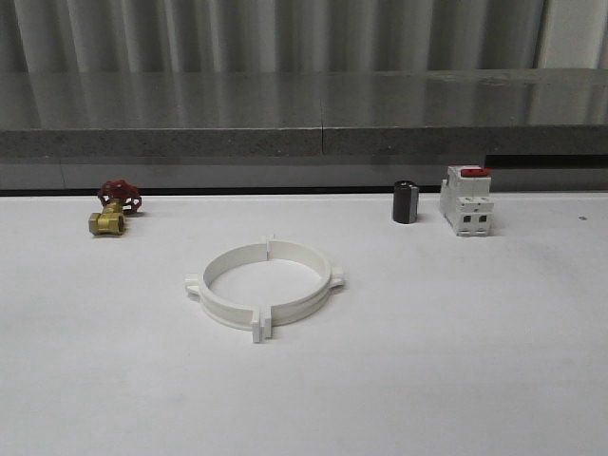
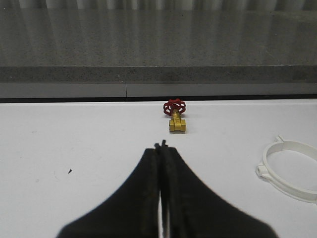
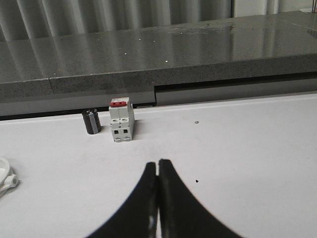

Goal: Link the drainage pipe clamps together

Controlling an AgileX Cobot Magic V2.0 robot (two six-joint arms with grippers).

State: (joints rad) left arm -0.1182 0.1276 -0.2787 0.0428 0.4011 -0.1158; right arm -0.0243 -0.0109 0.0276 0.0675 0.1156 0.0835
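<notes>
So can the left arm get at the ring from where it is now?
Probably yes. The left gripper, shut, has bare table between it and the ring; the valve sits off that path.

1. Drainage pipe clamps point(image 1: 264, 284): two white half-rings, set as one ring.
2. Brass valve point(image 1: 113, 210) with red handwheel: one.
3. Dark cylinder point(image 1: 406, 201): one.
4. White breaker point(image 1: 465, 201) with red top: one.
5. Grippers: two, namely left gripper point(image 2: 161, 147) and right gripper point(image 3: 157, 162).
</notes>
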